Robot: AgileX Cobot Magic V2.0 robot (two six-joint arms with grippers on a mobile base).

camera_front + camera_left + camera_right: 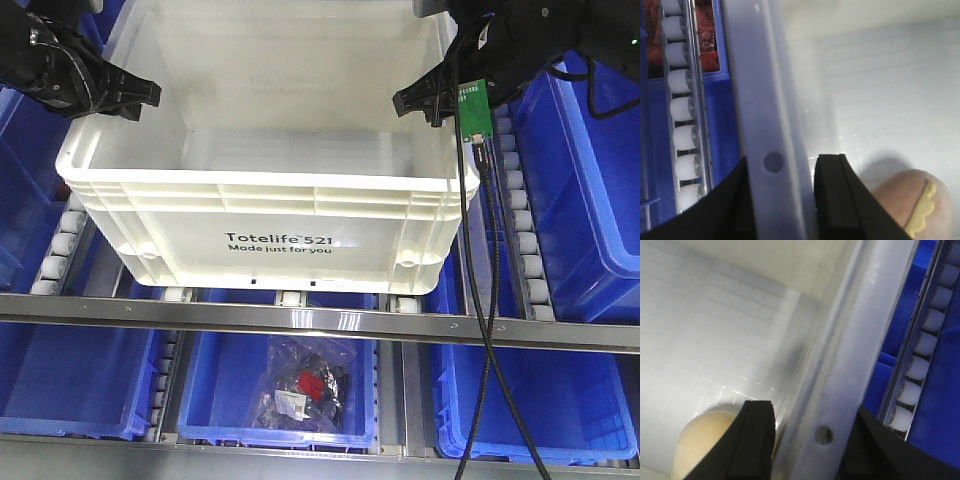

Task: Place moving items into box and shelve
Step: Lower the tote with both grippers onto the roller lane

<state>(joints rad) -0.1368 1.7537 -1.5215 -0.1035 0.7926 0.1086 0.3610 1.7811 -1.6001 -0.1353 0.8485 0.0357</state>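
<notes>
The white box [270,185], printed "Totelife 521", sits on the roller shelf, its front end over the metal rail. My left gripper [150,95] straddles the left rim; in the left wrist view the gripper [782,162] is shut on that rim [760,100], one finger on each side. My right gripper [405,103] straddles the right rim; in the right wrist view the gripper [812,407] is shut on the rim [865,340]. Inside the box lie a pinkish rounded item with a yellow scalloped edge [910,200] and a cream rounded item [705,440].
Blue bins flank the box, one at the right [590,180]. A lower blue bin [215,400] holds a clear bag of parts [300,385]. White roller tracks [525,230] run beside the box. A metal rail [320,320] crosses the front. A black cable [485,300] hangs from the right arm.
</notes>
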